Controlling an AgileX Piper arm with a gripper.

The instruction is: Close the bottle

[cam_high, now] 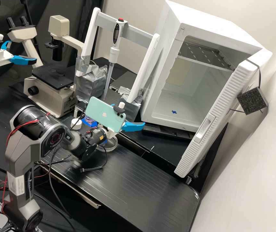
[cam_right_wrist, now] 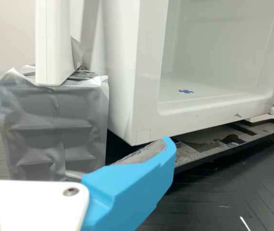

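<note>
High view: a white cap (cam_high: 76,122), and a metal shelf (cam_high: 205,55) inside the cabinet (cam_high: 160,77).

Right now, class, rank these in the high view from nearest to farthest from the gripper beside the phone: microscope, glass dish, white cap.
1. Glass dish, below the gripper.
2. White cap, left of dish.
3. Microscope, upper left.

Bright, soft light on pale wall (cam_high: 247,187), streaky glare on black bench (cam_high: 138,187), shadow beneath white cabinet (cam_high: 221,21)
</note>
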